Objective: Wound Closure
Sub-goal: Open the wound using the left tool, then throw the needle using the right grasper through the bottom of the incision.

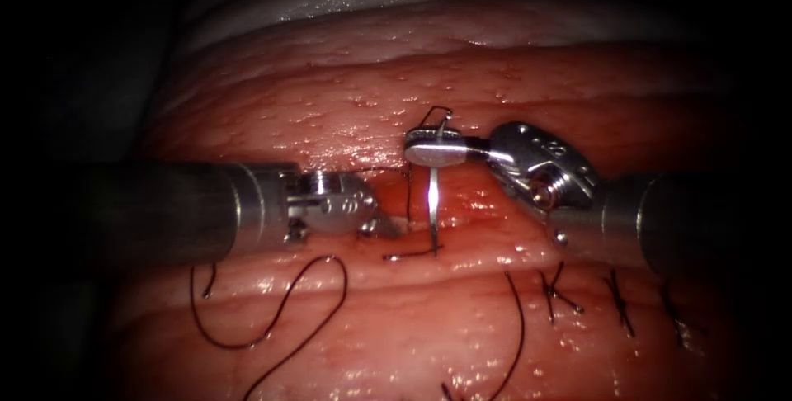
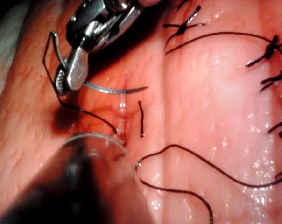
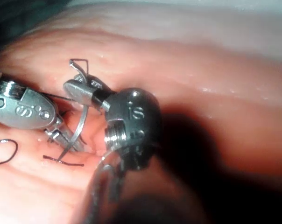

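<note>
My right tool [image 1: 421, 152] is shut on the curved needle [image 1: 432, 203] close to its tail end. From there the needle arcs down to the cut, its point at the tissue [image 1: 330, 96] surface beside a short cut end of thread [image 1: 404, 257]. Whether the point has entered the tissue I cannot tell. In the left wrist view the needle [image 2: 113, 90] curves away from the right tool [image 2: 68, 77] with its tip bare. Dark thread [image 1: 433, 112] loops off the tail above the jaws. My left tool [image 1: 386, 226] rests its tip on the tissue just left of the needle, close to it in the right wrist view [image 3: 68, 140].
Three tied stitches [image 1: 554, 294] with short ends sit along the cut to the right of the needle. Long loose thread [image 1: 289, 310] lies in loops on the near tissue below the left tool. Red fluid wets the cut around the needle.
</note>
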Action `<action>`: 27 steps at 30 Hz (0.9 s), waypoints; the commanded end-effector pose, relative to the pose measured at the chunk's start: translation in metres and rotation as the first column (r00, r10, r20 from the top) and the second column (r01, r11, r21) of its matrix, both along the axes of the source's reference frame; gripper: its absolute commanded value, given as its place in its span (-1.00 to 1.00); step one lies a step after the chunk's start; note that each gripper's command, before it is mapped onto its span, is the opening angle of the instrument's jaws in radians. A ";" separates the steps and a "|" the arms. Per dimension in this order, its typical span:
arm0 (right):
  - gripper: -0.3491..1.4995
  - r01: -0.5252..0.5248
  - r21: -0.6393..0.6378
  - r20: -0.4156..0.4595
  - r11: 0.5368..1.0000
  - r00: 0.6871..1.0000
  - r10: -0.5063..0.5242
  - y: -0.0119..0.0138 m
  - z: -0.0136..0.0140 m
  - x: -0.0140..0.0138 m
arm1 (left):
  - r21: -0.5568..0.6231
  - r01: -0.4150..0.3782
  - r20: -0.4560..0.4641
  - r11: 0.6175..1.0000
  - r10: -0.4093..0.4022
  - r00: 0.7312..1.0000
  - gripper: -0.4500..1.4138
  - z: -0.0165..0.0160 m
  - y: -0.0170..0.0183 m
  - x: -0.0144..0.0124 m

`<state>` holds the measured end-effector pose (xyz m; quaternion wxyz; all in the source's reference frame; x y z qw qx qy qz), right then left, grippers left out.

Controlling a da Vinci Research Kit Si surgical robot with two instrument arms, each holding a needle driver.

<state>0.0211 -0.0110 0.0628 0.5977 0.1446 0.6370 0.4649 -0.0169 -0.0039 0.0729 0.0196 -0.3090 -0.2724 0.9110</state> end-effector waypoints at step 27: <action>-1.00 0.032 -0.387 0.190 0.922 0.981 0.046 -0.0032 0.0032 0.0025 | 0.009 0.010 -0.005 1.000 -0.010 1.000 -0.37 -0.0012 -0.0013 -0.0007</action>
